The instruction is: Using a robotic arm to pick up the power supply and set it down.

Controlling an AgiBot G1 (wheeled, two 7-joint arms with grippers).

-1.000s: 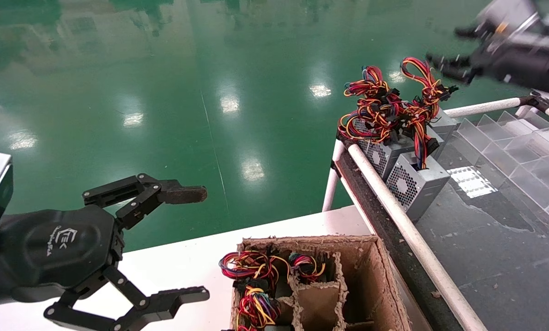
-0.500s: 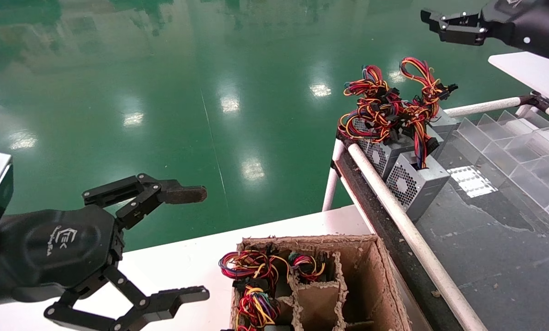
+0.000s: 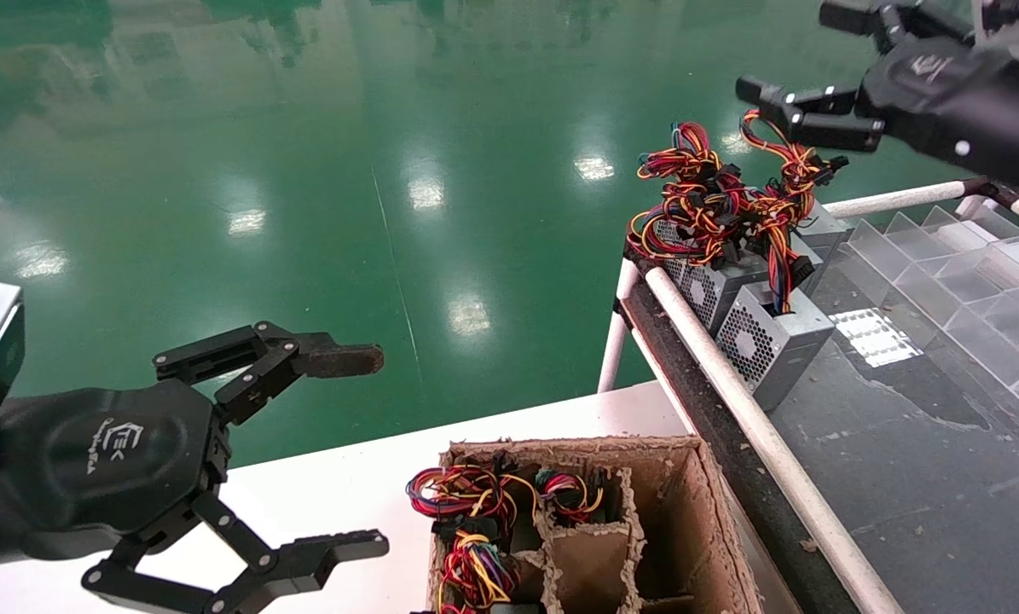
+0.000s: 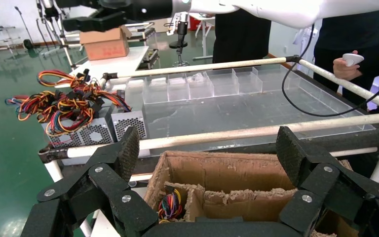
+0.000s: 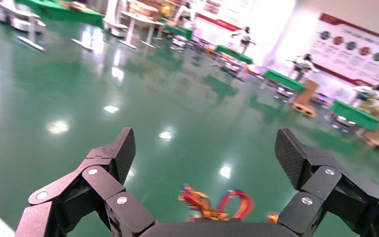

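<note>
A: From the head view, where is the power supply (image 3: 769,341) sitting?
B: It is lying on the dark conveyor tray (image 3: 927,477), against the white rail (image 3: 756,426), with a second grey unit (image 3: 709,286) touching it on the far side. A wire bundle (image 3: 722,205) is piling up over both.
A: And the right gripper (image 3: 803,64)?
B: It is hanging above the wire bundle, fingers spread wide, gripping nothing. The left gripper (image 3: 373,452) is parked beside the cardboard box (image 3: 671,503), also gaping and empty.
A: The left wrist view?
B: The left fingers (image 4: 123,153) are standing wide apart over the cardboard box (image 4: 217,173); the power supply (image 4: 128,123) is sitting beyond the rail (image 4: 256,132).
A: The right wrist view?
B: The right fingers (image 5: 121,153) are splayed, with red and orange wires (image 5: 217,205) showing between them over the green floor (image 5: 79,98).
</note>
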